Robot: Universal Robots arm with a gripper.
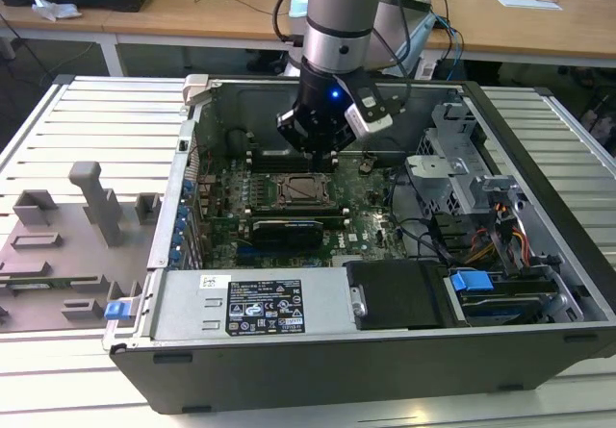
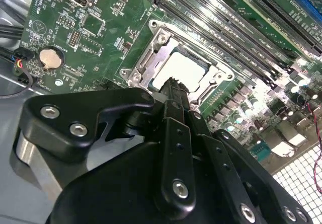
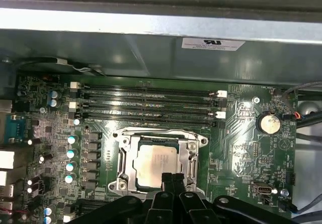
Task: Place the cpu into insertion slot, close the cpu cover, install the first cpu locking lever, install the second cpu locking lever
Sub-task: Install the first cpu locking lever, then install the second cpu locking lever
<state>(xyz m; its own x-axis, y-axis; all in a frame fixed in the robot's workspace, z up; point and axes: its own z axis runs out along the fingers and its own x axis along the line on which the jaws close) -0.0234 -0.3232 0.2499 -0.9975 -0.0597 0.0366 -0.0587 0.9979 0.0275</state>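
The cpu point(image 3: 155, 162) already lay flat in the insertion slot point(image 3: 122, 171), with the cpu cover point(image 3: 193, 152) down around it, its frame bordering the chip in both wrist views. The end effector point(image 3: 172, 179) hung just above the socket, fingers pressed together and holding nothing. The risk, as I judged it, was the narrow tip slipping off a thin lever wire and scraping the green motherboard point(image 3: 241, 133) or the chip's top.
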